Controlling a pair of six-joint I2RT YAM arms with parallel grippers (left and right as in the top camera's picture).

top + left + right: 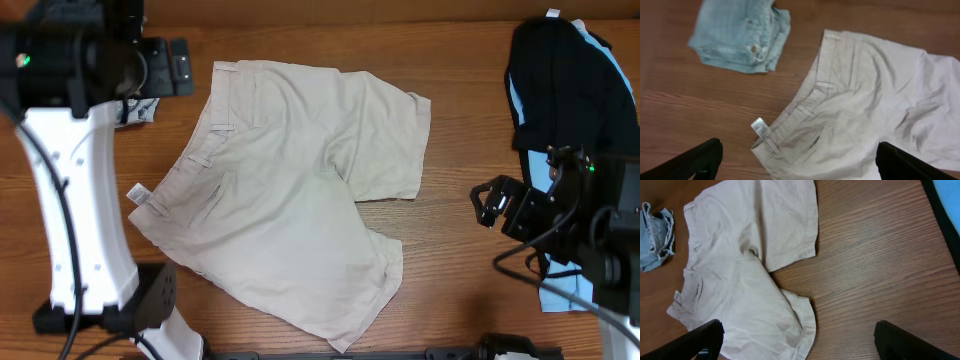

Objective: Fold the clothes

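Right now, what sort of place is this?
Probably a robotics lab bench set up for laundry-folding trials, not a home. Signs: a wooden table flanked by the left arm and right arm, beige shorts spread out, and other garments at the sides: denim shorts, a black and light-blue pile.

1. This is a robotics lab bench set up for handling cloth.
2. Two machine arms share one wood-grain worktop [460, 250]. Seen from overhead, the white-shelled left arm [75, 200] stands at 9 o'clock and the black right arm [560, 215] at 3 o'clock.
3. A green status light [24, 60] glows on the left arm's black head at 10 o'clock.
4. Each wrist carries a camera looking down past its own black claw. The left claw [797, 160] and the right claw [797, 337] are both spread wide.
5. Clothes lie on the wood: khaki shorts [290, 190] spread flat at the centre, folded denim shorts [740, 35] at 10 o'clock, and a heap of black and light-blue garments [570, 80] at 2 o'clock.
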